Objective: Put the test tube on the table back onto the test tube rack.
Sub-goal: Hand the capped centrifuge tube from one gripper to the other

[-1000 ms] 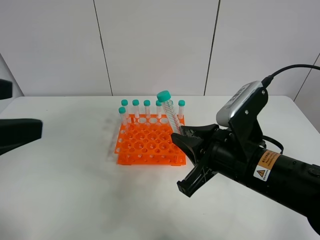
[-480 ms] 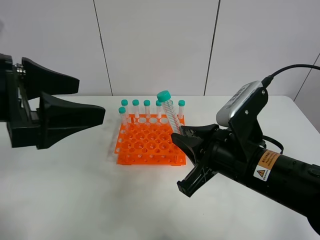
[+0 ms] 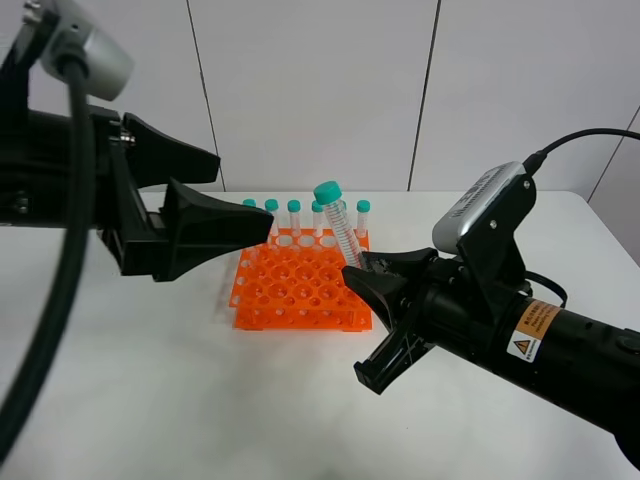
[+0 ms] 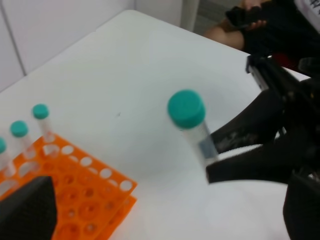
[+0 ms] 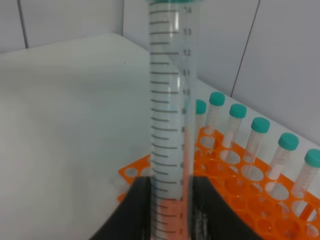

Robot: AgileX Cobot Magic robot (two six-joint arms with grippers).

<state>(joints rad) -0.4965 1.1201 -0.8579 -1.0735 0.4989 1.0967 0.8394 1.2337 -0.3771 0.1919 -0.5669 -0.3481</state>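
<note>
White surface [image 3: 140,390] with a pale panelled wall [image 3: 310,90] behind it. We note an orange rack [image 3: 290,292] standing near the middle: two tiers, a grid of round holes.

Far row of the rack: capped tubes [image 3: 294,218] standing upright with teal tops. From the right wrist camera we count five of them in a line [image 5: 260,135]. The holes nearer the arms show open.

Held tube [image 3: 340,232]: off the surface and in no hole. The right fingers [image 3: 392,282] are closed on its lower part. Its teal cap [image 3: 327,191] is uppermost, and the body leans up and toward the left of the high view. The right wrist camera shows the clear, graduated tube [image 5: 170,115] rising between the two dark fingers [image 5: 134,210], pinched low down. Its tip is hidden.

Position: in the high view the lower end overlaps the rack's right edge. From the left wrist camera the tube [image 4: 197,137] shows against bare white surface, apart from the rack's corner [image 4: 85,200]. We cannot tell whether it hangs over the holes or just beside them.

Left fingers [image 3: 215,228]: spread wide and holding nothing. They are raised above the surface to the left of the rack, tips aimed toward the rack and the held tube. The lower finger covers the rack's far left corner in the high view. We see a clear gap between these tips and the tube
</note>
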